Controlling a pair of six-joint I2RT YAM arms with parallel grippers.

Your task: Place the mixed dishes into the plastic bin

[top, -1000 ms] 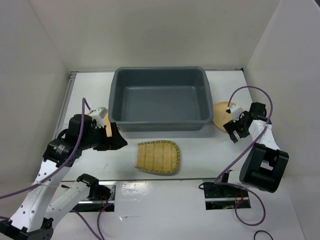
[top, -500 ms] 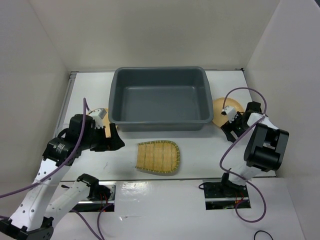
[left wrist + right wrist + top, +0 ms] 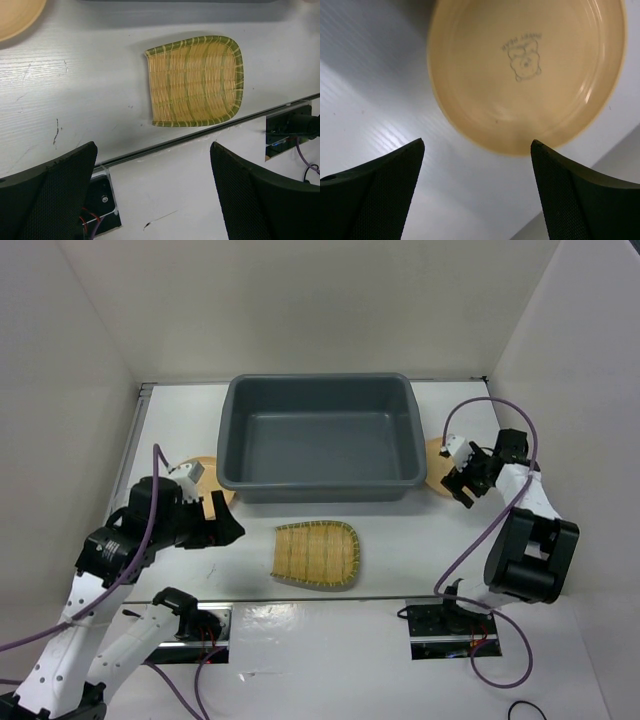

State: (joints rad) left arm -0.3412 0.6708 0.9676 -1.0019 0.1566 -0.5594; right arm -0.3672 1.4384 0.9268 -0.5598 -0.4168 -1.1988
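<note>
Both claws stand wide open and hold nothing. Seen from above, the left claw [image 3: 222, 528] hangs over the table [image 3: 400, 530] near the front left corner of the grey bin [image 3: 320, 380], pointing toward the middle of the table. In the left wrist view the left claw [image 3: 152, 146] has its two dark fingers [image 3: 55, 190] far apart, with bare table between them. The woven bamboo tray [image 3: 195, 80] lies flat just beyond the tips. From above, the tray [image 3: 315, 553] sits in front of the bin and apart from it, with its rounded end toward the right.

One tan plate [image 3: 212, 472] lies on the table at the bin's front left corner, partly hidden by the left arm. Only its edge shows at the top left of the left wrist view [image 3: 15, 15].

The right claw [image 3: 462, 485] is at the bin's right side, over the other tan plate [image 3: 436, 462], which lies on the table just beside the bin's right wall. In the right wrist view the right claw [image 3: 476, 144] has its jaws spread wide, but less wide than the plate [image 3: 525, 70]. A small printed bear mark shows on the plate. Neither finger appears to touch the plate, though its near rim is blurred.
</note>
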